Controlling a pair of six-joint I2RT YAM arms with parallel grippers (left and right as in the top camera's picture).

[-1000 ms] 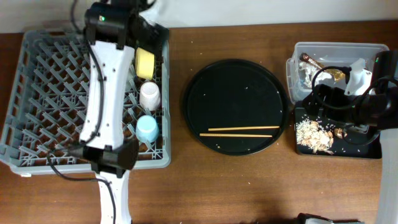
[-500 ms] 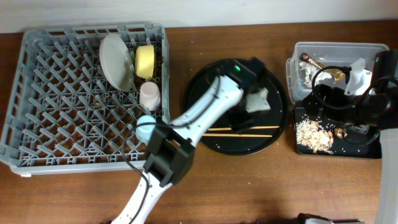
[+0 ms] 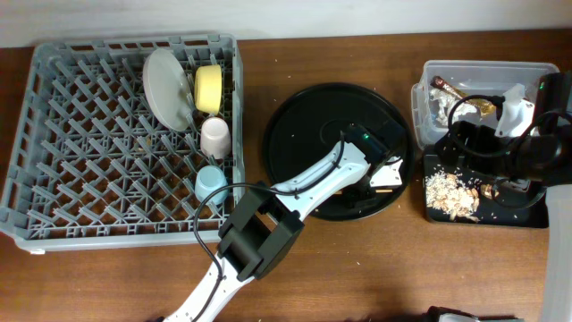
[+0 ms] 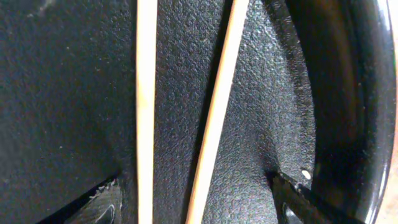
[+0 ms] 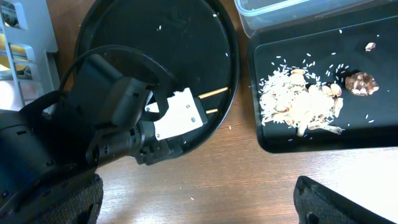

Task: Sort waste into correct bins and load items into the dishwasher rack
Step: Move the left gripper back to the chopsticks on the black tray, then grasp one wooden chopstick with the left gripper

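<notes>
Plate (image 3: 168, 88), yellow bowl (image 3: 209, 88), both cups (image 3: 215, 137) racked at rack's (image 3: 63, 134) 2 o'clock; scraps (image 3: 450, 192) on small black tray. Remaining: chopsticks (image 4: 146, 93), round tray's (image 3: 304, 116) 5 o'clock, straddled by left gripper (image 4: 199, 202), spread. Right gripper (image 5: 199, 205) spread, empty.

Robotics lab bench, set up w/ kitchen items: white jointed robot arm (image 3: 313, 179) and a 2nd, black arm (image 3: 500, 152) w/ loose cables work on a brown wooden table (image 3: 402, 268). Pale wall (image 3: 357, 13) behind; large square grey plastic dish rack (image 3: 54, 134) at one end.

chopsticks (image 4: 146, 93) look like pale bare wood, round black tray (image 4: 62, 93) has a pebbly matt floor and a smooth glossy rim
</notes>
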